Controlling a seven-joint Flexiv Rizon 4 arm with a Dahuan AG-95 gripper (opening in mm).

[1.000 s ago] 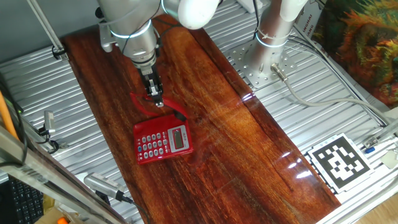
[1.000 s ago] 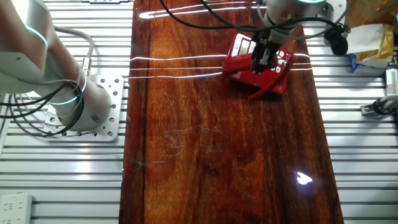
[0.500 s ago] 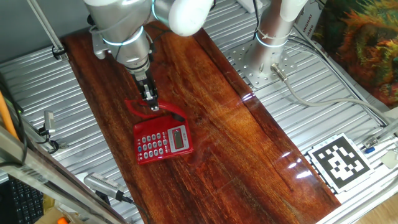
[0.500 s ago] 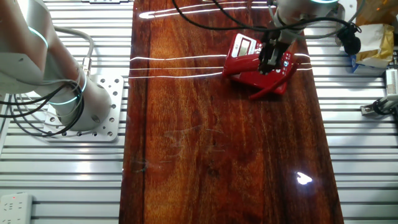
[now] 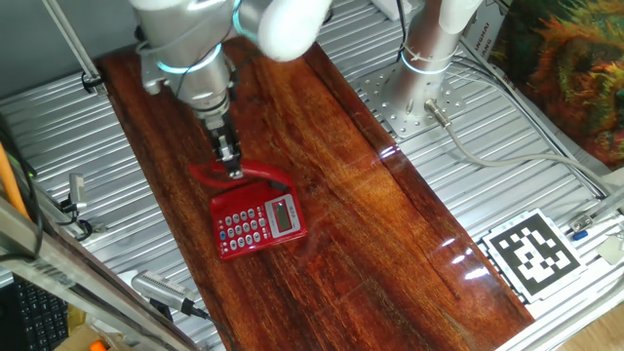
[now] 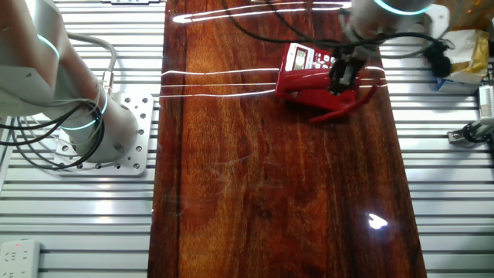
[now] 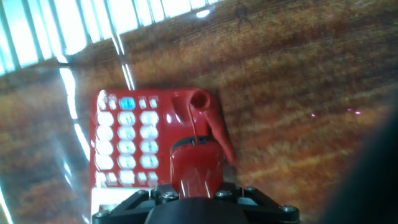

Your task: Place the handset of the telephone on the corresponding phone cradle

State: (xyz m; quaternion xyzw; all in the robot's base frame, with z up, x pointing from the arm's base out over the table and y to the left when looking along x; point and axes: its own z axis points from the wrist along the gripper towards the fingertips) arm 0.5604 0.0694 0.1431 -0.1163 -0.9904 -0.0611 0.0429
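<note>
The handset [image 5: 255,175] is a slim red bar held in my gripper [image 5: 232,172], which is shut on its middle. It hangs just over the far edge of the phone cradle [image 5: 257,224], a squarish red base with grey-white keys and a small display. In the other fixed view the handset [image 6: 349,108] lies across the near side of the cradle [image 6: 302,71] under my gripper [image 6: 338,86]. In the hand view the handset [image 7: 198,163] fills the jaws and its far end sits beside the keypad of the cradle [image 7: 130,137].
The dark wooden board [image 5: 361,224] lies on a ribbed metal table. A second arm's base [image 5: 421,68] stands at the back right, also seen in the other fixed view [image 6: 93,116]. A marker tag [image 5: 534,255] lies at the right.
My gripper has carried the handset left and a little toward the cradle's far edge. The cradle has shifted slightly on the board.
</note>
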